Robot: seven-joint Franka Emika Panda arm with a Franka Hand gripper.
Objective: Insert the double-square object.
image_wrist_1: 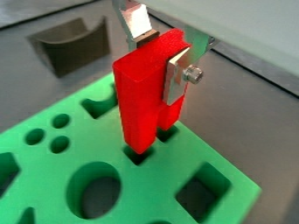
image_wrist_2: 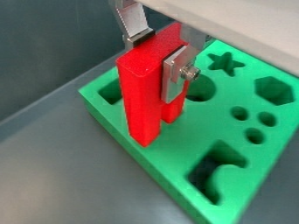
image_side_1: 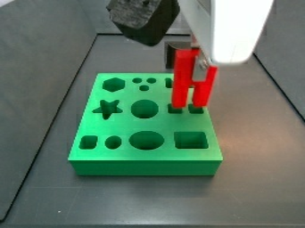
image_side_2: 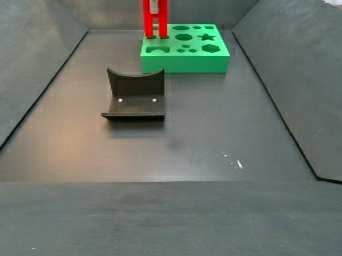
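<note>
My gripper [image_wrist_1: 158, 57] is shut on the double-square object [image_wrist_1: 146, 92], a bright red peg of two joined square bars, held upright near its top. It hangs over the green holed block [image_wrist_1: 47, 171]. Its lower end sits at the mouth of a dark hole [image_wrist_1: 140, 157] in the block. How deep it sits I cannot tell. In a wrist view the gripper [image_wrist_2: 158, 54] holds the peg [image_wrist_2: 146, 96] above the block [image_wrist_2: 251, 166]. In a side view the peg [image_side_1: 188, 85] stands at the block's [image_side_1: 143, 151] far right part, under the gripper [image_side_1: 194, 55].
A dark grey block with a curved notch [image_side_2: 134, 95] stands on the dark floor, apart from the green block [image_side_2: 187, 55]; it also shows in a wrist view [image_wrist_1: 65, 44]. The green block has star, hexagon, round and square holes. Dark walls ring the floor.
</note>
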